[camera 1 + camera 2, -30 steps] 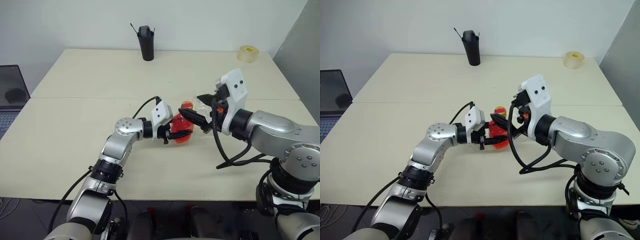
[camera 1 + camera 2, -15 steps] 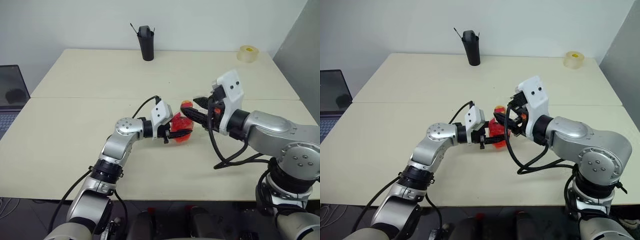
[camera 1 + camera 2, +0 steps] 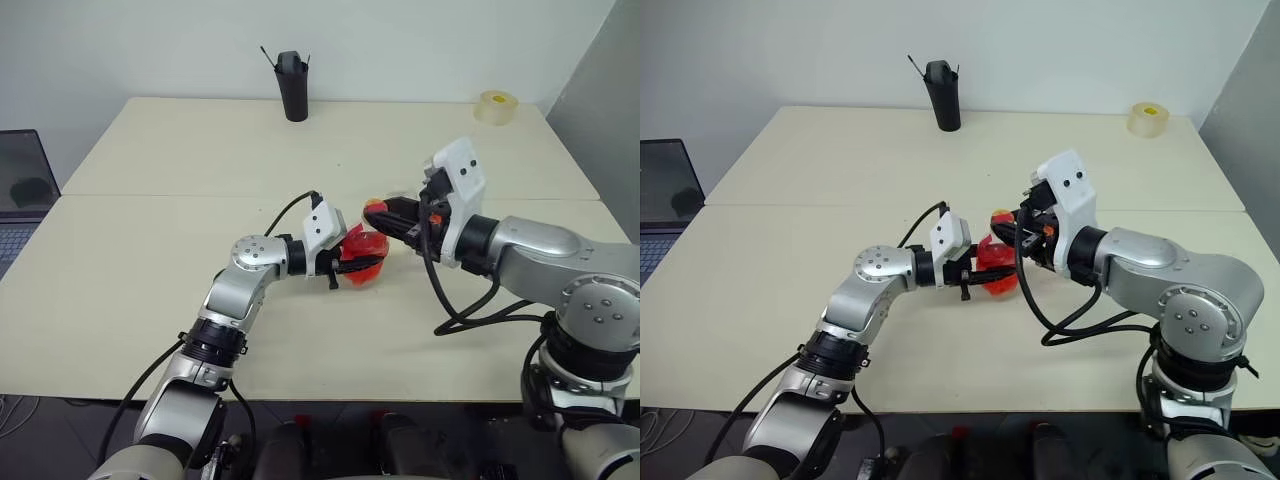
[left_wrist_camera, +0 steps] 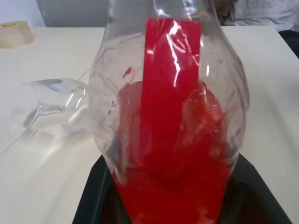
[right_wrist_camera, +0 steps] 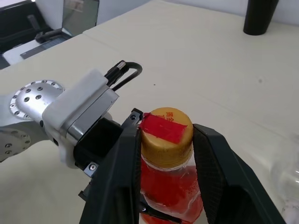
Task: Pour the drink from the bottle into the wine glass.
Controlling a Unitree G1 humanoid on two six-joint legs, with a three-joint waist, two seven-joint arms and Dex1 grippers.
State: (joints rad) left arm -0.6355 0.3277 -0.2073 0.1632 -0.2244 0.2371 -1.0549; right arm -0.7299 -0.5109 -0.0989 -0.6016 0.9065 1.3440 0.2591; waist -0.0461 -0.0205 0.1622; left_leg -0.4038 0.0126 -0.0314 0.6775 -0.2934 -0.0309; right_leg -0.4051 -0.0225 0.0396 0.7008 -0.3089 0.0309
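Cream tabletop (image 3: 180,250) fills the middle of the frame, with the bottle (image 3: 362,262) standing upright near its centre. From the left of the frame, the left gripper (image 3: 356,266) clamps the bottle's rounded body, red with the drink (image 4: 173,186). From the right, the right gripper (image 5: 167,158) has its two black fingers pressed against either side of the yellow cap (image 5: 167,135), which carries a strip of red tape. Just right of the bottle, behind the right gripper, the wine glass (image 4: 51,105) lies on its side. At upper centre sits a black cup (image 3: 292,86); at upper right, a tape roll (image 3: 496,106).
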